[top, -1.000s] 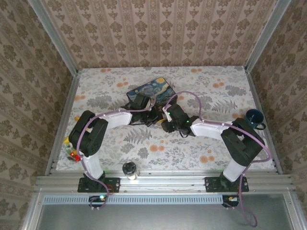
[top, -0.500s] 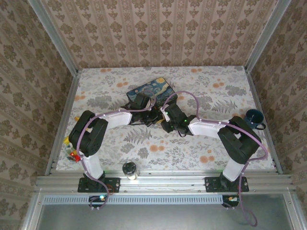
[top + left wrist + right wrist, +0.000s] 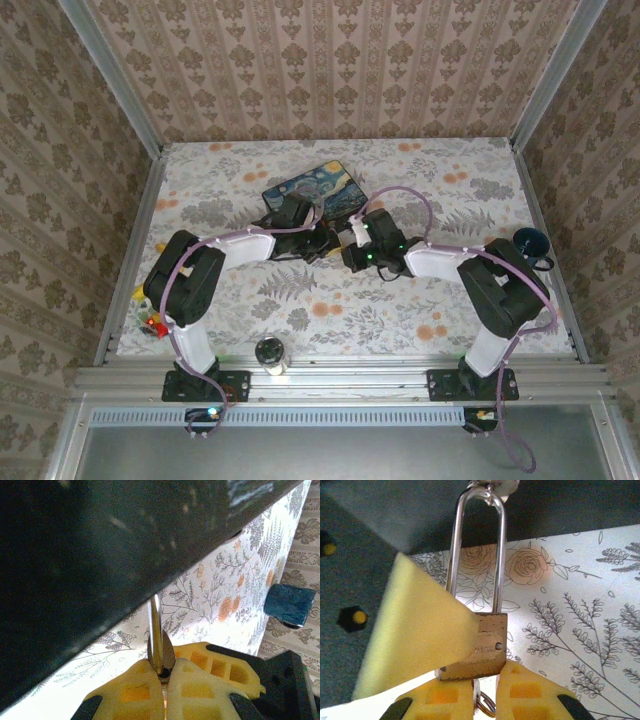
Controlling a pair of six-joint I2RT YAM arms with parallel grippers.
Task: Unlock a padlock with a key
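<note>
One table [image 3: 450,300] under a flowered cloth, and two arms reaching in over it: the left arm [image 3: 230,247] and the right arm [image 3: 450,265] meet nose to nose at the near edge of one dark-blue starry-night tin box [image 3: 320,185]. Off to the right sits one dark blue cup [image 3: 530,243], well apart from the rest. One glass jar [image 3: 270,352] stands at the near edge between the two bases.

There is one padlock [image 3: 482,647], brass-bodied. Its long silvery shackle [image 3: 477,545] is hooked up into the box's front, so it hangs just off the box's edge, right between the two grippers.

The left gripper [image 3: 165,672] is pinched tight on the padlock. From its own wrist the two yellow fingers are pressed together on the body, below the shackle seen edge-on, and from the right wrist one of its fingers [image 3: 415,630] lies against the left side of the brass body.

The right gripper [image 3: 485,680] sits just under the padlock's body, its two fingers drawn narrow. One small metal ring [image 3: 484,702] shows in the slit between them. I cannot tell whether they pinch anything, and the key is too small to make out there.
</note>
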